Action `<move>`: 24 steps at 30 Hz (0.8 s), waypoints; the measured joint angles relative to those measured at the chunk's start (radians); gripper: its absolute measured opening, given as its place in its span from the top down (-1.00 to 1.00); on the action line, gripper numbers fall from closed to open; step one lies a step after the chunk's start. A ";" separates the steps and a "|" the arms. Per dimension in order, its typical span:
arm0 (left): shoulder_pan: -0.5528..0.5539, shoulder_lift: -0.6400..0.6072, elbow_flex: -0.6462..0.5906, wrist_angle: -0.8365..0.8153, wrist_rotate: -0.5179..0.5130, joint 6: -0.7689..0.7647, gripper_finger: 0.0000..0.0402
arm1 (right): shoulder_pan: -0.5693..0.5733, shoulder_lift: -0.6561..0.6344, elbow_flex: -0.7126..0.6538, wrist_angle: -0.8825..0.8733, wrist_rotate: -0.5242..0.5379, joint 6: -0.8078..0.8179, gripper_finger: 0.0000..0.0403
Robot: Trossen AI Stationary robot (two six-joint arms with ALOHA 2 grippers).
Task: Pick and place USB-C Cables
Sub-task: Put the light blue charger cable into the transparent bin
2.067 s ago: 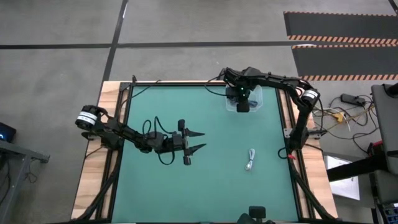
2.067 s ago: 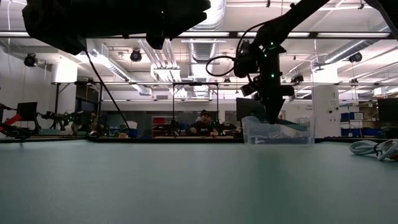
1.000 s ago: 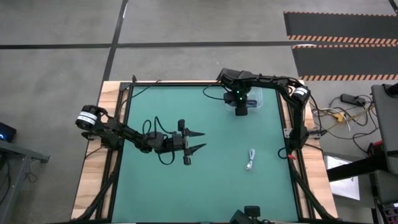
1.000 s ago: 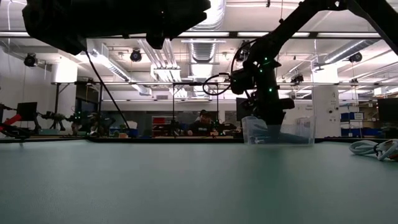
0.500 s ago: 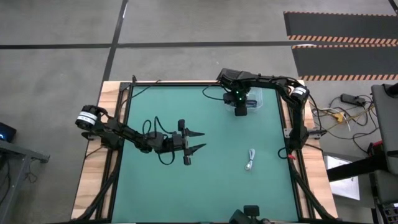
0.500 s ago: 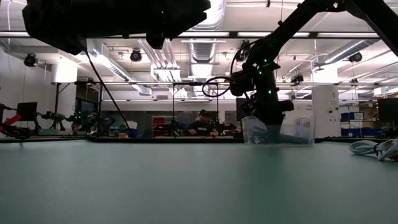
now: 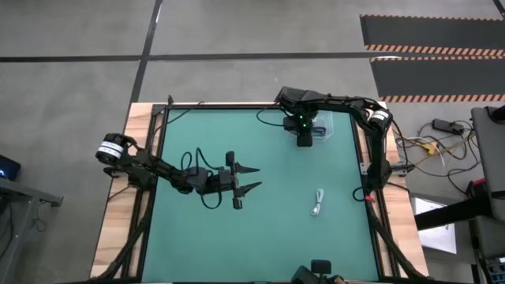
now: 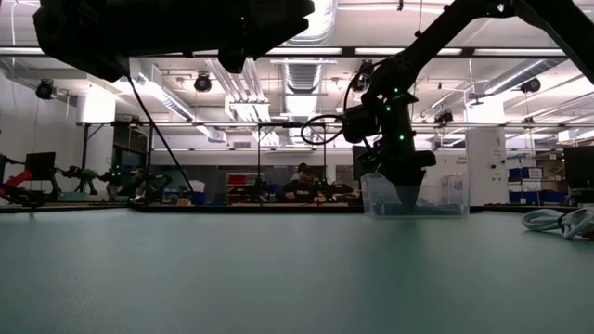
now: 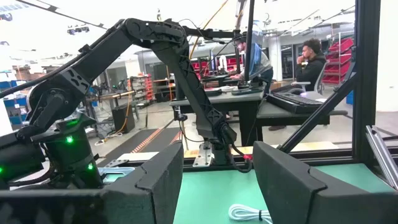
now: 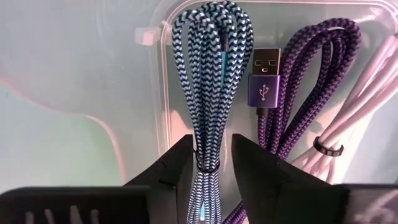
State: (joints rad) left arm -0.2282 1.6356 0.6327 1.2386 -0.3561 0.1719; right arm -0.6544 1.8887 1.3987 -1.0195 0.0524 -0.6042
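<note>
The teal-blue braided cable (image 10: 211,74) sits bundled between my right gripper's (image 10: 210,168) fingers, over a clear plastic container (image 7: 325,126) at the table's far right. A dark purple braided cable (image 10: 311,81) with a USB plug and a pale cable (image 10: 367,112) lie in that container. In the low view my right gripper (image 8: 401,186) reaches down into the container (image 8: 436,195). A white-grey cable (image 7: 317,202) lies flat on the mat near the right edge. My left gripper (image 7: 254,179) hovers open over the mat's left half, holding nothing. My right gripper is opening, with the teal-blue cable bundle loose between its two fingers, at the dark band (image 10: 208,163) near one end. It comes from above, pointing down. The bundle's looped end (image 10: 214,25) stretches away over the container floor. Whether it rests there, I cannot tell.
The green mat is framed by black rails and a wooden border (image 7: 142,158). The white-grey cable also shows in the left wrist view (image 9: 249,213) and the low view (image 8: 557,221). Beyond the table, people sit at desks (image 9: 311,56).
About two seconds ago my right gripper stood higher over the container. It has shifted slightly toward the table's left and come down into the container. Over the last second it has stayed there.
</note>
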 joint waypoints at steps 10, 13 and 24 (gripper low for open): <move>0.000 0.000 0.000 0.000 0.000 0.000 0.11 | 0.000 -0.047 0.021 -0.042 0.000 0.062 0.52; 0.000 0.000 0.000 0.000 0.000 0.000 0.11 | 0.001 -0.072 0.037 -0.062 0.000 0.092 0.53; 0.000 0.000 0.000 -0.001 0.000 -0.002 0.11 | 0.019 -0.217 0.055 -0.080 -0.011 0.389 0.53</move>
State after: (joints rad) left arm -0.2283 1.6356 0.6327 1.2375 -0.3564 0.1697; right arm -0.6352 1.6714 1.4532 -1.0997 0.0414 -0.2153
